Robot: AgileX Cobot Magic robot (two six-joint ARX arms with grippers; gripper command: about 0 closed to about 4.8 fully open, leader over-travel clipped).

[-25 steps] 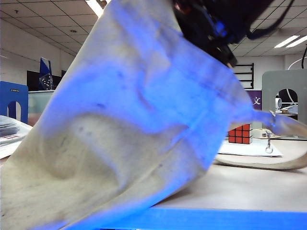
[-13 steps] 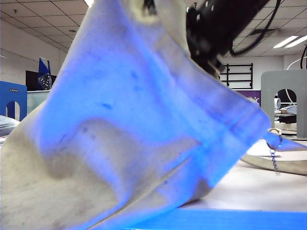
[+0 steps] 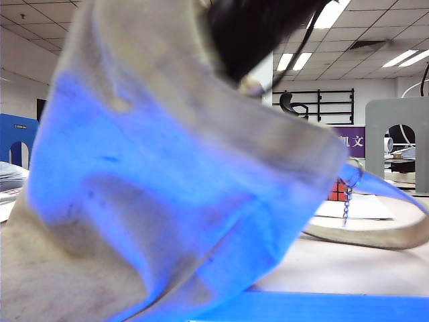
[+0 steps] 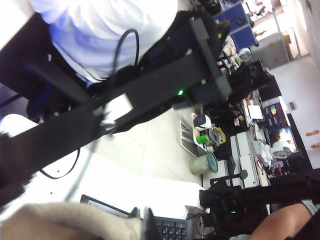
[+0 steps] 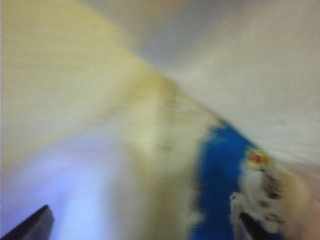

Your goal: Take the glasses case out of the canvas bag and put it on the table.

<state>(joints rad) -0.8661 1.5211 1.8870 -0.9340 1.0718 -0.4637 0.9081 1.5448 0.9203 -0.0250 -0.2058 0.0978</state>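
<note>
The canvas bag (image 3: pixel 167 188), pinched high by the closed left gripper (image 4: pixel 143 224), has swung left, while beside its cloth the right gripper (image 5: pixel 140 227) gapes wide around the blurred glasses case (image 5: pixel 220 170), seemingly still inside the bag.

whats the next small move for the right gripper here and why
Probably ease the right gripper forward and close on the glasses case. The blurred right wrist view shows the blue case just ahead, inside the canvas bag, with one finger wide to the side and nothing between. The left gripper, shut on the cloth, holds the bag up off the table.
</note>
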